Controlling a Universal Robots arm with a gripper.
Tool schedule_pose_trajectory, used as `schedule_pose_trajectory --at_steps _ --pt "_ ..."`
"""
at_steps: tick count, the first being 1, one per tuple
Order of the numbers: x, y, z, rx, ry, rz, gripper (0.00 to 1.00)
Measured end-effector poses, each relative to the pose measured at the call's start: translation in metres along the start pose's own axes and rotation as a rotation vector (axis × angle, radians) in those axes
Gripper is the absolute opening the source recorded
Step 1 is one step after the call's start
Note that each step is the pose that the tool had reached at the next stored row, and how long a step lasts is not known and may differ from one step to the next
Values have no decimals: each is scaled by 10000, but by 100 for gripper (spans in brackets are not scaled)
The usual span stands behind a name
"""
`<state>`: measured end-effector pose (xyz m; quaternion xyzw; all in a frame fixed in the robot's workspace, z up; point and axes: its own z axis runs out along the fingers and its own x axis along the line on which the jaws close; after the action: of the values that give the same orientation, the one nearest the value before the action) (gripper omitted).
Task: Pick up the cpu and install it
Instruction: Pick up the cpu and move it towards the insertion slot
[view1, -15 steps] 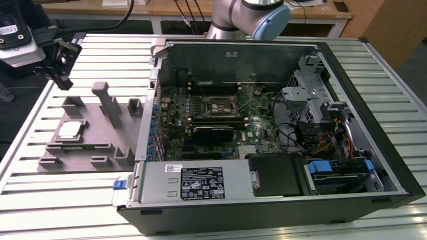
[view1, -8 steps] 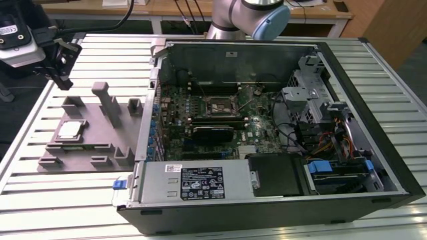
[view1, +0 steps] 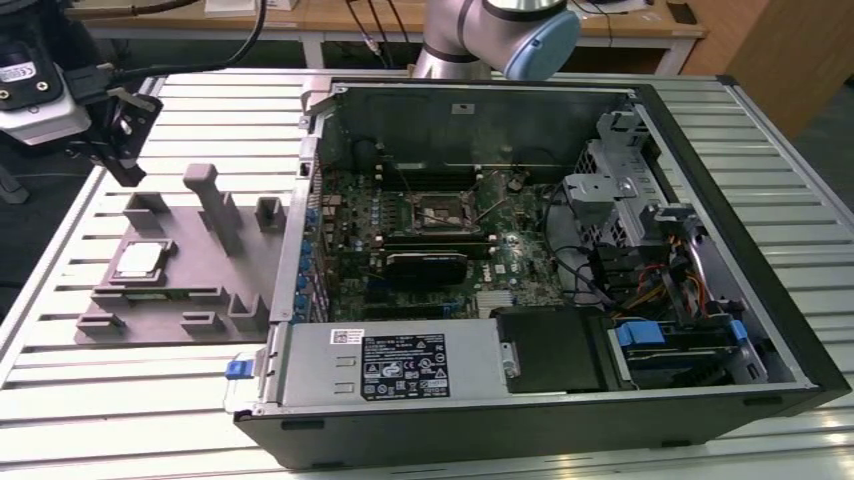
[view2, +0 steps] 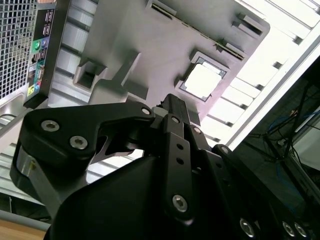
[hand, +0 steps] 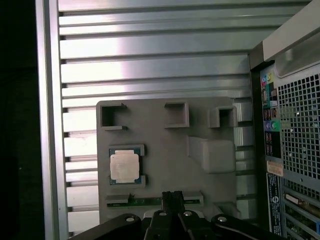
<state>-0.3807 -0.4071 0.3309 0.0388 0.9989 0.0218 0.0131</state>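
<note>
Tool (hand: 172, 196) pressed together, empty, hovers over grey tray (hand: 165, 147); cpu (hand: 124, 166) lies in its pocket, well apart. Risk: coming down unspread or misaligned could knock it askew.

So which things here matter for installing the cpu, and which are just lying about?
For the job: cpu; grey fixture tray holding it; motherboard socket; gripper near the tray.
Lying about: power supply; drive cage; cables.

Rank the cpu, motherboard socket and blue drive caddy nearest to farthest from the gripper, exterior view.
1. cpu, on the grey tray by the gripper.
2. motherboard socket, middle of the open case.
3. blue drive caddy, toward the exterior view's right.
</note>
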Motion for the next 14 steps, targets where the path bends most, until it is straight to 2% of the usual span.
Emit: schedule_pose_trajectory --at_steps 6,14 --pt "42 -37 64 0 0 0 11" --pt "149 -94 175 -1 -2 0 11"
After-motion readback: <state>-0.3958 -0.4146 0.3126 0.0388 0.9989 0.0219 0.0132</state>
